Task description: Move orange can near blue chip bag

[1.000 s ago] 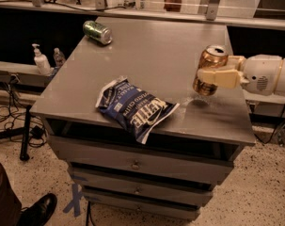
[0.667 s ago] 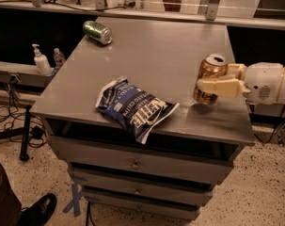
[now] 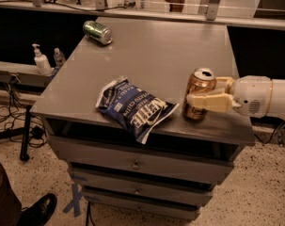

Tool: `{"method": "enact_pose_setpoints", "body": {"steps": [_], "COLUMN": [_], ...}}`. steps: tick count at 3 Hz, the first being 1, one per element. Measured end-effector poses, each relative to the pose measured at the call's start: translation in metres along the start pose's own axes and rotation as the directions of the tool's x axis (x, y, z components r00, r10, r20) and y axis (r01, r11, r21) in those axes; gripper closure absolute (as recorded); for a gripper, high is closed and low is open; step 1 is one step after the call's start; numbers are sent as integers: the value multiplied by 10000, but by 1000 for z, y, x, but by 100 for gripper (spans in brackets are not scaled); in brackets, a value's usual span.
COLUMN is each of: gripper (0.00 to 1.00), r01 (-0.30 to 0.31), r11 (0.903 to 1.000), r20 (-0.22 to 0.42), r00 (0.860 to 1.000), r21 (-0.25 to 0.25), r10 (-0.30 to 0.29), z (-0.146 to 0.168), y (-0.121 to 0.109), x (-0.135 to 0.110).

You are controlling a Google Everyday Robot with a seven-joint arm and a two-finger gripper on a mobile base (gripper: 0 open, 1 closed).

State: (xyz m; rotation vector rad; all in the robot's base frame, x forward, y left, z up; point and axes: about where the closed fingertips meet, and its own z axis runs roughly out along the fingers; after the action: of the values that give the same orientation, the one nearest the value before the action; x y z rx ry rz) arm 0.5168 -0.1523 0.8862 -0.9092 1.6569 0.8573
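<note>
The orange can (image 3: 198, 86) stands upright on the grey cabinet top (image 3: 161, 51), near its front right edge. My gripper (image 3: 194, 99) reaches in from the right and is shut on the can, its pale fingers (image 3: 205, 101) wrapped around the can's middle. The blue chip bag (image 3: 135, 107) lies flat at the front centre of the top, its right tip just left of the can, a small gap between them.
A green can (image 3: 98, 32) lies on its side at the back left corner of the top. Drawers (image 3: 137, 164) sit below the top. A soap bottle (image 3: 40, 60) stands on a shelf at left. A shoe (image 3: 36, 211) is on the floor at lower left.
My gripper has lowered the orange can and carried it slightly left toward the bag; the can now rests on the top. The bag and green can have not moved.
</note>
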Motion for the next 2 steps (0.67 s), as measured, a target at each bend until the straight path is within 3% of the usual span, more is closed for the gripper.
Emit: {"method": "enact_pose_setpoints", "body": {"steps": [1, 2], "gripper": [100, 83], "r01": [-210, -162], "r11": [9989, 9971], "r20": [6, 101], "r00": [9998, 9998], "r21": [-427, -749], "r10": [211, 170], "z": [11, 15], "y": [16, 25], "x": [8, 11]}}
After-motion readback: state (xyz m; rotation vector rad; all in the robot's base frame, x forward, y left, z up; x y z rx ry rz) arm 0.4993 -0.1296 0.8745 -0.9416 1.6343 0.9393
